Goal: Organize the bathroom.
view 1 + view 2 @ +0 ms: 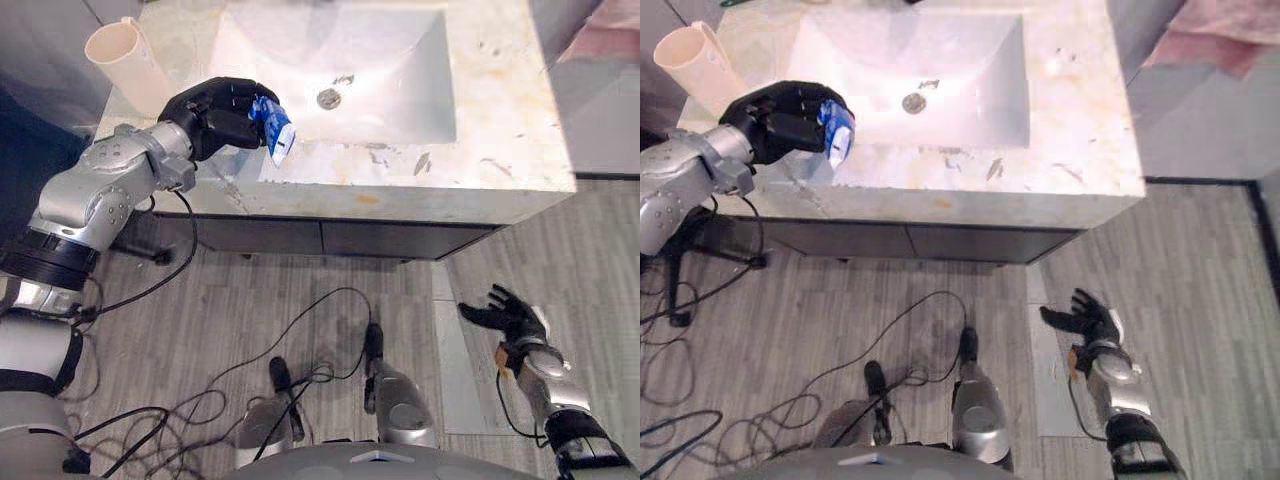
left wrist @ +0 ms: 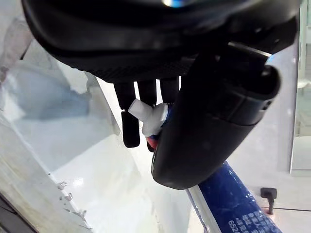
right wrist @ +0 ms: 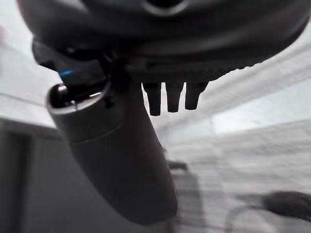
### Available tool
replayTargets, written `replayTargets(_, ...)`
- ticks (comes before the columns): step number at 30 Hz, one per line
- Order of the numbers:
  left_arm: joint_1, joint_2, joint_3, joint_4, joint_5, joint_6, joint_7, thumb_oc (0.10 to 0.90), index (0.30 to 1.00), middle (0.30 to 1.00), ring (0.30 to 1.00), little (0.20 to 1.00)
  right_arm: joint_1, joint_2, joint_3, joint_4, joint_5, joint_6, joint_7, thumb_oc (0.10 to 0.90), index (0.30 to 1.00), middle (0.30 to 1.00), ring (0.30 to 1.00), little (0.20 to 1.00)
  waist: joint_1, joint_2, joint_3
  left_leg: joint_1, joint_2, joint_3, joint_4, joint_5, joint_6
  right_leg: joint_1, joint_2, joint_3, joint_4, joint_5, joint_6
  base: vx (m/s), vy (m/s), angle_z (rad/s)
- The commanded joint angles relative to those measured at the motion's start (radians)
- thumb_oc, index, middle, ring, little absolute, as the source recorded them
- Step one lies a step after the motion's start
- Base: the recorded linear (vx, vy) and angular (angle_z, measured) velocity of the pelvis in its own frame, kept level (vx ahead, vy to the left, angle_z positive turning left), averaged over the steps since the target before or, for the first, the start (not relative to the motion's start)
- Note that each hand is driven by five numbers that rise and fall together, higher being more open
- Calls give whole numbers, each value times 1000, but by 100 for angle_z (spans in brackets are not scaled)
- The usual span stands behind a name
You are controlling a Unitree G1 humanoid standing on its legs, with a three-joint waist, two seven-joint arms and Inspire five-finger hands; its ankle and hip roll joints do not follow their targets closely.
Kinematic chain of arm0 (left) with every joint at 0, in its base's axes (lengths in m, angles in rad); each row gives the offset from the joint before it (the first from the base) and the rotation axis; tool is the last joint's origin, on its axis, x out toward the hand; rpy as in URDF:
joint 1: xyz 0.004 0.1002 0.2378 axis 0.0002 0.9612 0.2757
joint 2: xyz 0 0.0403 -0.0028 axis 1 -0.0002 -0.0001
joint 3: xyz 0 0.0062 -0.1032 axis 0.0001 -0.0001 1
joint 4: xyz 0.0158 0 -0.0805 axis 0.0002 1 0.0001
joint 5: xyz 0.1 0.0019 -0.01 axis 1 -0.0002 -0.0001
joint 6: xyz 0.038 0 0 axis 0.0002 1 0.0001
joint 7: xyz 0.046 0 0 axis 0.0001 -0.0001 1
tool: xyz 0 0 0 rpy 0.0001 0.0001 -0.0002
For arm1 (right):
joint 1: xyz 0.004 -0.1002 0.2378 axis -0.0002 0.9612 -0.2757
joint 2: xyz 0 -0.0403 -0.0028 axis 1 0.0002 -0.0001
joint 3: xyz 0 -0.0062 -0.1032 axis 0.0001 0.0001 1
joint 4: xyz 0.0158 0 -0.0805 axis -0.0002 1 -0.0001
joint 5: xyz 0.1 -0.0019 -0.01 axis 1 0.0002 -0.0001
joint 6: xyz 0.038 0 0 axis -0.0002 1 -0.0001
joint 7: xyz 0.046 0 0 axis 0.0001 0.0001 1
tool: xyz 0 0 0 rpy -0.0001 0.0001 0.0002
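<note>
Clutching blue tube (image 1: pixel 273 127), left hand (image 1: pixel 215 115), over sink (image 1: pixel 400 90)

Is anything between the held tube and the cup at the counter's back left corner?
Yes, the left hand. The left hand grips the blue tube at the sink's left edge and lies between it and the cup.

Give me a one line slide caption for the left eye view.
Left hand grips a blue tube over the marble vanity's front edge, beside the sink.
</note>
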State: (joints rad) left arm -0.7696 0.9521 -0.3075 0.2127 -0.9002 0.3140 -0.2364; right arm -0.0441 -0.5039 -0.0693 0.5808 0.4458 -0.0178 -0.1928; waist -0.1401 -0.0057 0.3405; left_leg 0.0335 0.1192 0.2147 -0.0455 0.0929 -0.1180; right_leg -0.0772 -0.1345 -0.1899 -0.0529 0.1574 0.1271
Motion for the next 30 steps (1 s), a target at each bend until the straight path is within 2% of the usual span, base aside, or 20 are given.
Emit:
replayTargets(1,-74,11,149,-39,-105,-88,-13,400,300,300,300,300,10,-144,-87,27,-65,-109,-174,800,900,900,900,900,-4,49,-81,-57,65,78,80,-64,-17,-20,-23,54,83,-135,26,85,-3,-6)
replayTargets(2,-65,1,157,-52,-123,-84,-11,400,300,300,300,300,9,-175,-131,-19,-104,-124,-225,800,900,900,900,900,-8,47,-86,-45,66,80,80,-73,-17,-9,-23,54,81,-141,28,40,5,-6)
replayTargets(3,-65,1,157,-52,-123,-84,-11,400,300,300,300,300,9,-175,-131,-19,-104,-124,-225,800,900,900,900,900,-8,47,-86,-45,66,80,80,-73,-17,-9,-23,54,81,-141,28,65,8,-4)
replayTargets(6,-68,-31,158,-113,-186,-100,32,400,300,300,300,300,-65,-334,-266,-152,-243,-112,-346,800,900,900,900,900,-5,44,-125,-22,67,91,78,-83,-18,13,-23,55,70,-144,30,103,13,2)
replayTargets(8,-90,-32,148,-123,-206,-99,55,400,300,300,300,300,-102,-390,-279,-185,-279,-110,-374,800,900,900,900,900,1,46,-139,-14,67,95,76,-86,-19,22,-24,51,69,-149,32,82,13,-3)
replayTargets(9,-90,-32,148,-123,-206,-99,55,400,300,300,300,300,-102,-390,-279,-185,-279,-110,-374,800,900,900,900,900,1,46,-139,-14,67,95,76,-86,-19,22,-24,51,69,-149,32,102,28,-2)
replayTargets(10,-130,-27,123,-126,-248,-103,87,400,300,300,300,300,-161,-459,-267,-251,-327,-74,-386,800,900,900,900,900,6,50,-156,-1,67,101,68,-88,-20,33,-25,47,69,-154,33,100,28,-1)
replayTargets(12,-162,-15,107,-128,-285,-96,102,400,300,300,300,300,-204,-498,-250,-291,-343,-61,-364,800,900,900,900,900,10,51,-168,6,66,104,65,-89,-21,41,-26,43,65,-156,34,105,25,0)
replayTargets(14,-203,-1,88,-134,-334,-87,116,400,300,300,300,300,-272,-548,-209,-351,-348,-56,-278,800,900,900,900,900,15,50,-183,18,67,113,61,-90,-23,52,-28,34,58,-155,36,81,12,6)
replayTargets(18,-242,9,64,-140,-373,-69,135,400,300,300,300,300,-333,-583,-138,-443,-354,-39,-134,800,900,900,900,900,21,48,-204,32,68,128,46,-84,-24,64,-31,16,50,-152,40,46,-3,9)
replayTargets(21,-260,17,53,-135,-405,-58,133,400,300,300,300,300,-387,-607,-70,-504,-335,-57,-32,800,900,900,900,900,31,42,-221,42,68,128,32,-78,-27,72,-32,2,46,-151,41,45,-7,17)
replayTargets(23,-264,11,51,-123,-415,-54,122,400,300,300,300,300,-451,-604,-11,-523,-293,-77,28,800,900,900,900,900,40,39,-233,49,68,119,24,-77,-28,77,-30,-3,43,-150,41,45,-7,3)
replayTargets(28,-232,-27,64,-125,-404,-58,106,400,300,300,300,300,-580,-549,110,-541,-222,-73,123,800,900,900,900,900,67,33,-248,61,68,86,8,-72,-31,93,-28,-10,35,-151,39,58,-5,4)
replayTargets(29,-227,-40,66,-134,-403,-49,112,400,300,300,300,300,-626,-538,145,-544,-278,164,30,800,900,900,900,900,76,31,-250,69,69,77,3,-75,-32,103,-29,-16,35,-156,40,52,-1,4)
replayTargets(30,-226,-42,69,-139,-406,-43,119,400,300,300,300,300,-648,-532,161,-570,-269,195,29,800,900,900,900,900,79,30,-252,68,70,77,3,-69,-32,102,-29,-19,35,-150,38,56,1,7)
